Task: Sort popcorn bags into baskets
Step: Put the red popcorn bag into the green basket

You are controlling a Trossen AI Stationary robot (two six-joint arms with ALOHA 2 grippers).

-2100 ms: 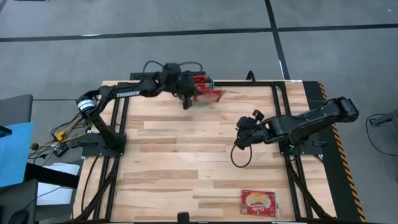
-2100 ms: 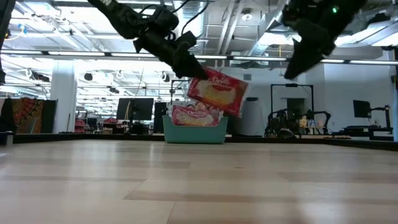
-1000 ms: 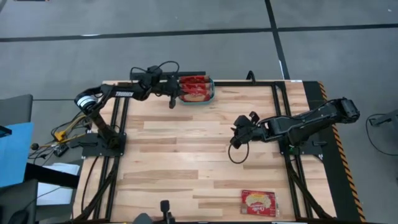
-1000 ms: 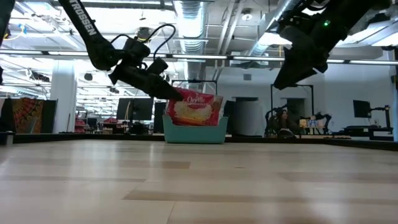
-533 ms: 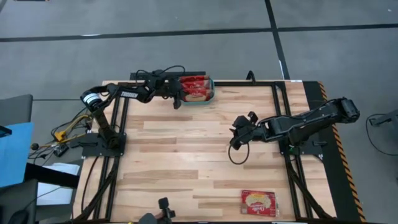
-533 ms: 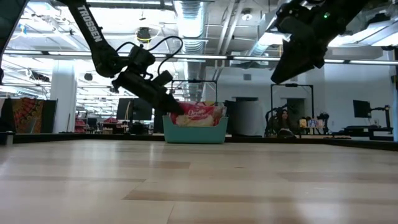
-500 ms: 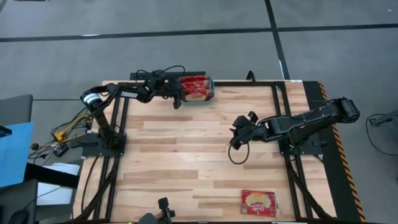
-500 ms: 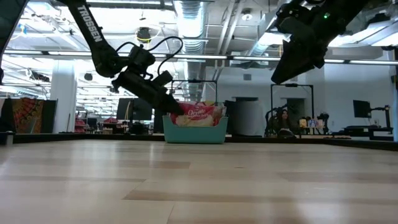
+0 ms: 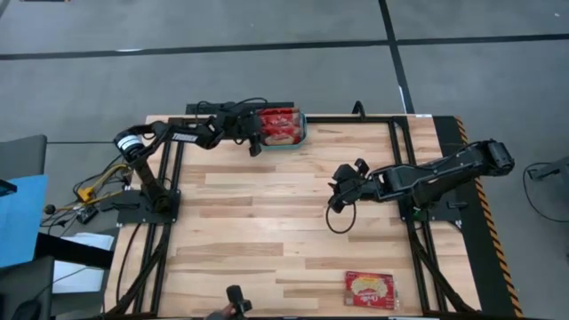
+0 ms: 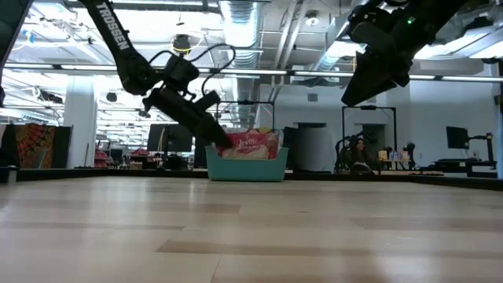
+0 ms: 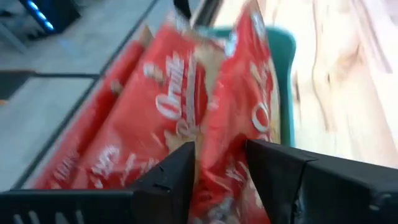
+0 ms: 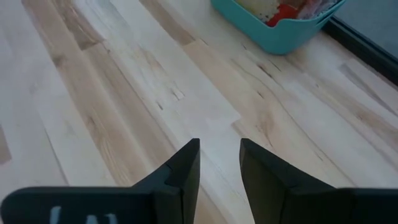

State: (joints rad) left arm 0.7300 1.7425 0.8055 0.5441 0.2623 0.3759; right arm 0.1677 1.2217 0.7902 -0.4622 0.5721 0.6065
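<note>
Grey floor (image 9: 267,71) — lab hall (strip-lit).

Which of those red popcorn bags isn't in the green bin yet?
The lone popcorn bag lying flat near the table's front edge, right side. The others are packed in the teal basket at the back.

Bright, even light falls from ceiling strip lamps (image 10: 236,12), which flare white in the low view. The table (image 9: 267,222) shows only faint shadows. In the left wrist view the popcorn bags (image 11: 186,106) are smeared with blur.
</note>
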